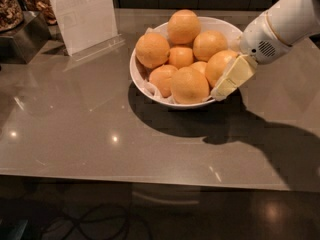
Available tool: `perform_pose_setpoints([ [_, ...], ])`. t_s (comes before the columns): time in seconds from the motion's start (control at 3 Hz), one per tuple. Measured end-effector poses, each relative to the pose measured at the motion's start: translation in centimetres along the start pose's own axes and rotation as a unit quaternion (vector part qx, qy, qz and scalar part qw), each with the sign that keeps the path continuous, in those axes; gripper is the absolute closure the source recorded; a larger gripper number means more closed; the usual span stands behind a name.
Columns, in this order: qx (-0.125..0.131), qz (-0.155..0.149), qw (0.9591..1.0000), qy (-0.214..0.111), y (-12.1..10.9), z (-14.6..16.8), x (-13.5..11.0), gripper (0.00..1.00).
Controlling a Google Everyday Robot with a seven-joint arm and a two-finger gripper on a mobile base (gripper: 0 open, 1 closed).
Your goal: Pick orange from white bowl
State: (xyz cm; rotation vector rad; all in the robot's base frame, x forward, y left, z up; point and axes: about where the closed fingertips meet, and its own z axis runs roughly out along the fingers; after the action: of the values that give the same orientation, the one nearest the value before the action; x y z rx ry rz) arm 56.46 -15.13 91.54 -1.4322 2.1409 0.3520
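Farthest from the gripper, at the top left corner, a jar of brown pieces [9, 6] stands on a dark metal box [25, 36]. Nearer, but well apart from the gripper, a clear sign holder [82, 14] with a white sheet stands upright at the back of the glossy grey counter [75, 134].

The white bowl [137, 79] sits just left of the gripper, its crinkled paper lining [150, 89] showing at the left and front rim. It is heaped with about eight fruits. The ones on the side away from the gripper are a big one at the left [152, 50], one on top of the heap [183, 26], a smaller, deeper-orange one in the middle [181, 56], and a large one at the front [189, 85].

The orange [219, 66] lies at the right side of the bowl, against the gripper — its right flank is hidden behind the cream-coloured end.

The gripper [225, 86] slants down across the bowl's right rim, its tip low at the front right of the rim, just beside the front fruit. Whether it is wide, narrow or clasping the orange cannot be told. The white arm [285, 26] runs up and away to the top right corner, and the arm's dark shadow [270, 144] spreads over the counter below and to the right of the gripper.
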Motion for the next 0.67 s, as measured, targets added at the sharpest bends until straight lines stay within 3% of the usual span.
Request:
perform_pose_setpoints([
  [0.67,0.001,0.000,1.0000,-0.001,-0.06,0.05,-0.04,0.42],
])
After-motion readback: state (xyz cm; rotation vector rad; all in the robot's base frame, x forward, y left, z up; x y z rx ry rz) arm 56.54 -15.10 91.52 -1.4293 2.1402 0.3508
